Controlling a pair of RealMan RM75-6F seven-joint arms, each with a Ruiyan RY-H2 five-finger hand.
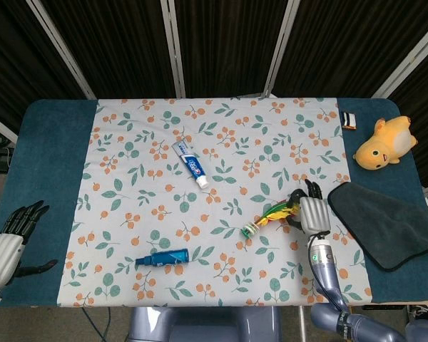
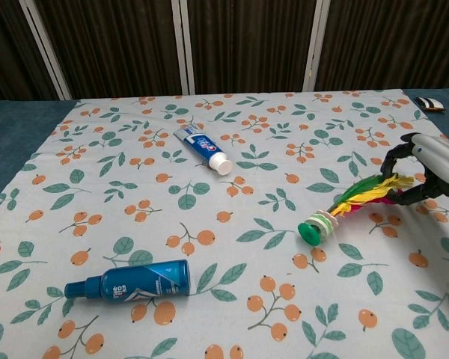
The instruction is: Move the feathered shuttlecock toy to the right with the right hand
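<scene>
The feathered shuttlecock toy (image 1: 268, 217) (image 2: 346, 208) has a green base and yellow, green and pink feathers. It tilts upward at the feather end, with its base (image 2: 313, 229) low over the floral cloth. My right hand (image 1: 310, 211) (image 2: 426, 173) grips the feather tips. My left hand (image 1: 11, 241) hangs open over the table's near left corner, holding nothing.
A toothpaste tube (image 1: 191, 164) (image 2: 203, 149) lies mid-cloth and a blue spray bottle (image 1: 163, 257) (image 2: 129, 281) lies near the front. To the right sit a dark grey towel (image 1: 385, 221), a yellow plush toy (image 1: 384, 142) and a small black-and-white item (image 1: 349, 119).
</scene>
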